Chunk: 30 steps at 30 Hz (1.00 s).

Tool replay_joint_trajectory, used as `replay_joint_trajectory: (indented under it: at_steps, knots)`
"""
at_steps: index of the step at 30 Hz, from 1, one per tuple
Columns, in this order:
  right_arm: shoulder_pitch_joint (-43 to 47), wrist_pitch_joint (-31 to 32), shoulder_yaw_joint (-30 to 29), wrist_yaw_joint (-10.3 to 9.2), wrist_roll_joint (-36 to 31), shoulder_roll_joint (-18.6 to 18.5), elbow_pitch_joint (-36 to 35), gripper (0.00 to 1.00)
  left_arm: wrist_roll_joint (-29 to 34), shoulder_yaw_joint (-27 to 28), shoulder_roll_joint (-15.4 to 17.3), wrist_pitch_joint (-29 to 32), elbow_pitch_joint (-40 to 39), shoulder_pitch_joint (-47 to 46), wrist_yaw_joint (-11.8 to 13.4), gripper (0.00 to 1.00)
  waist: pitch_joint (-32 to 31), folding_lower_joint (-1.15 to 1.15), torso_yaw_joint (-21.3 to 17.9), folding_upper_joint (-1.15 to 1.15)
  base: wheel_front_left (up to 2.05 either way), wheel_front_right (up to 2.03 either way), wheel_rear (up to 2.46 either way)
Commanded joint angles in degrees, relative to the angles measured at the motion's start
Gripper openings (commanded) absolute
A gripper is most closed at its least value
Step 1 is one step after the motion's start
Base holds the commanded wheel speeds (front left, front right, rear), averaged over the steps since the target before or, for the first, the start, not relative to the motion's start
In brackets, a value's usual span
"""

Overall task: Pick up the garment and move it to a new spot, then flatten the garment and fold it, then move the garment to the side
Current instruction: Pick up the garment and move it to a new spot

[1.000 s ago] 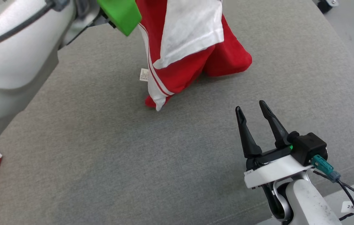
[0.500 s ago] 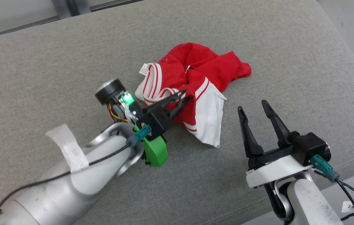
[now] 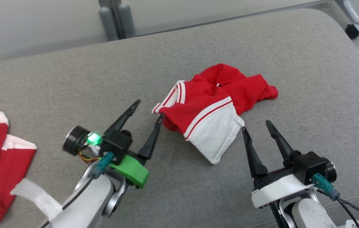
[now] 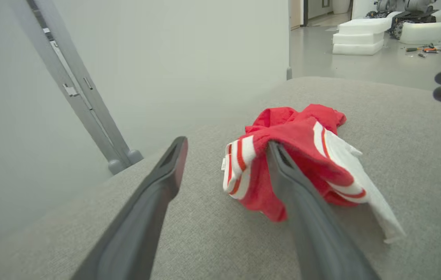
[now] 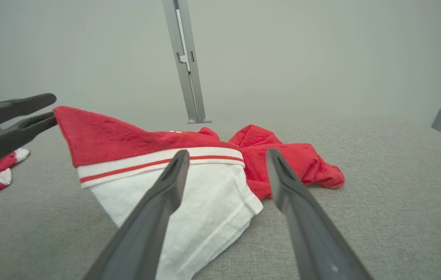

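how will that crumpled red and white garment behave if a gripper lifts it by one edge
Probably floppy: the garment lies bunched in soft folds, so it would likely hang limp from one pinch. It looks thin, so probably light. On the textured cushion, a push would likely bunch it, not slide it.

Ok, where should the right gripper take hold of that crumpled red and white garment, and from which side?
Probably the white panel of the red and white garment: it spreads flat toward the robot, ending in a free corner on the grey cushion. Come in low from the near side, where the open right gripper points at that edge.
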Motion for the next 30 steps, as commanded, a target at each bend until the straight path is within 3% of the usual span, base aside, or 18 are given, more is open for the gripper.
replay_joint_trajectory:
  at_steps: [1, 3, 6, 10, 15, 19, 22, 30]
  knots:
    - [1.06, -0.02, -0.14, -0.10, -0.70, -0.10, -0.04, 1.00, -0.70, 3.30, 0.14, 0.00, -1.21, 3.82, 1.22, 1.00, -4.72, 0.00, 4.44, 0.00, 0.00, 0.00, 0.00]
    - [1.68, -0.02, 0.07, -0.10, -1.24, -0.08, -0.16, 1.00, -1.98, 8.94, -0.33, 0.01, -3.29, 8.38, 2.18, 1.00, -5.88, 0.00, 5.43, 0.00, 0.00, 0.00, 0.00]
    - [2.52, -0.02, -0.14, -0.10, -1.77, -0.11, -0.27, 1.00, -3.58, 16.02, -1.55, 0.02, -4.98, 15.30, 1.20, 1.00, -7.25, 0.00, 6.50, 0.00, 0.00, 0.00, 0.00]
    - [3.33, -0.02, -1.06, -0.10, -2.36, -0.13, -0.64, 1.00, -3.73, 27.10, -5.47, 0.03, -8.25, 23.96, -0.06, 1.00, -8.49, 0.00, 7.40, 0.00, 0.00, 0.00, 0.00]
    - [4.96, -0.02, -3.35, -0.09, -4.28, -0.08, -2.45, 1.00, -1.28, 39.11, -12.02, 0.03, -11.99, 31.01, -4.81, 1.00, -9.61, 0.00, 8.33, 0.00, 0.00, 0.00, 0.00]
    - [6.75, -0.02, -3.59, -0.10, -6.29, -0.21, -4.12, 1.00, 5.71, 46.75, -15.47, 0.02, -16.64, 35.20, -7.23, 1.00, -10.06, 0.00, 8.10, 0.00, 0.00, 0.00, 0.00]
    - [7.84, -0.02, -4.26, -0.10, -6.80, -0.10, -5.66, 1.00, 8.38, 48.11, -16.30, 0.02, -19.01, 38.19, -10.10, 1.00, -10.09, 0.00, 7.99, 0.00, 0.00, 0.00, 0.00]
    - [10.48, -0.02, -2.98, -0.10, -5.54, -0.10, -3.43, 1.00, 10.15, 44.89, -16.31, 0.02, -20.30, 41.70, -9.85, 1.00, -10.28, 0.00, 7.58, 0.00, 0.00, 0.00, 0.00]
